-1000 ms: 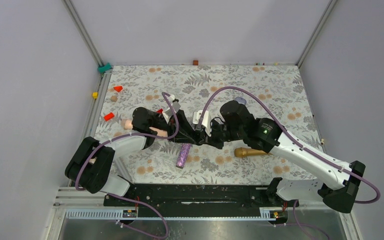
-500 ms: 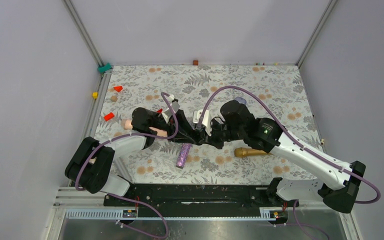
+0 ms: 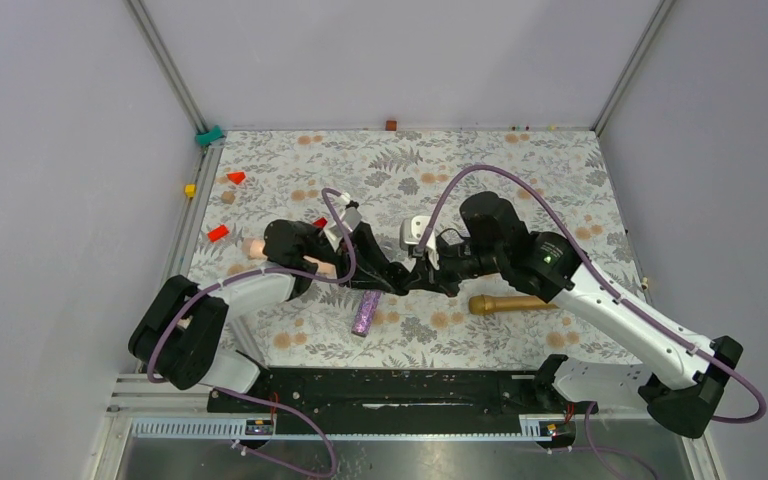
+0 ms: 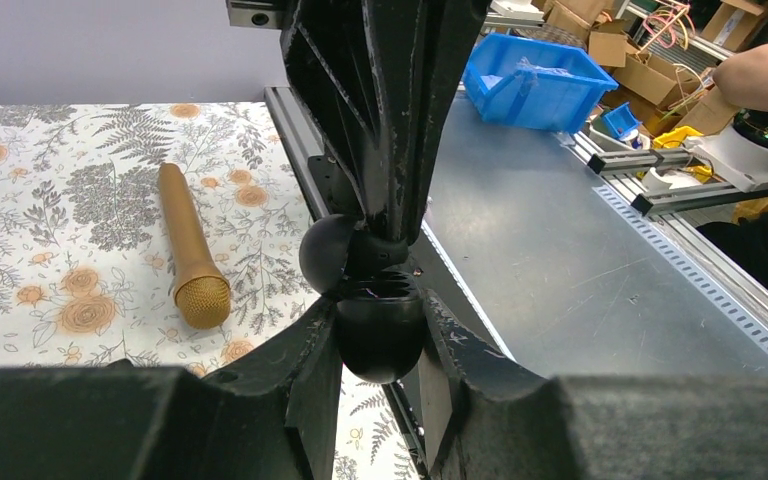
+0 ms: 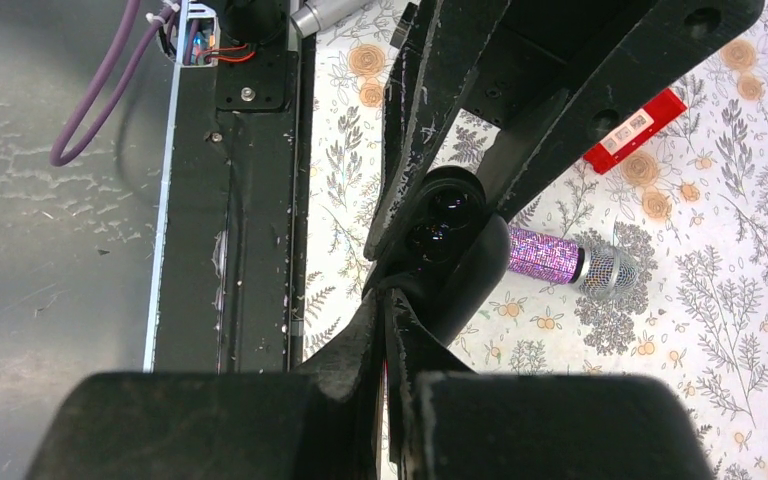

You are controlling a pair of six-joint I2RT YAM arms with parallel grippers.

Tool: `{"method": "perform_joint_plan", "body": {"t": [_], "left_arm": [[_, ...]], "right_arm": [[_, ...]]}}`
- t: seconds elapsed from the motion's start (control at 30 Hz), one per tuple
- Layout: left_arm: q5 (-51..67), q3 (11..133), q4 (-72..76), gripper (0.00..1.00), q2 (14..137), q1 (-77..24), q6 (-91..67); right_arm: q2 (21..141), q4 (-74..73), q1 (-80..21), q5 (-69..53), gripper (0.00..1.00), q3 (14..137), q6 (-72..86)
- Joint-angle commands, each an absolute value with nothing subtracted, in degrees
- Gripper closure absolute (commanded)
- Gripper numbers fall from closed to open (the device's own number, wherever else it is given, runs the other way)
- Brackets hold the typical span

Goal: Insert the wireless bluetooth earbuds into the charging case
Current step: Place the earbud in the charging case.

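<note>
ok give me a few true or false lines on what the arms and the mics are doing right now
1. The left gripper holds the charging case between its fingers. True.
2. The gold microphone is in the right gripper. False: it lies on the table, with no gripper on it.
3. The charging case is closed. False: it is open, its inside showing in the right wrist view.
4. The purple glitter microphone lies on the table near the two grippers. True.
</note>
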State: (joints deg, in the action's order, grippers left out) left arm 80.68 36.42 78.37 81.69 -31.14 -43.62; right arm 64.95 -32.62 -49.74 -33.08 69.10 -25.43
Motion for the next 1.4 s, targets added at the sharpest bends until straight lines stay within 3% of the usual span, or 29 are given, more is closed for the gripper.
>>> {"method": "perform_joint_plan", "body": {"t": [0.0,0.53,1.37], "left_arm": [[82.2,38.6,82.5,0.96,80.1,-32.0,-44.0],[83.1,39.2,82.6,0.96,83.5,-33.8,-45.2],[78.5,41.6,82.4,0.94,87.8,-33.8,-50.2]], "right_arm": [[63.8,-32.4,-48.4,-37.2,1.00,69.0,-28.6],[60.9,-37.0,-46.2,-49.5,1.00,68.9,-35.6],[61.1,-29.8,-44.0,-38.8,1.00,65.7,-29.1]]}}
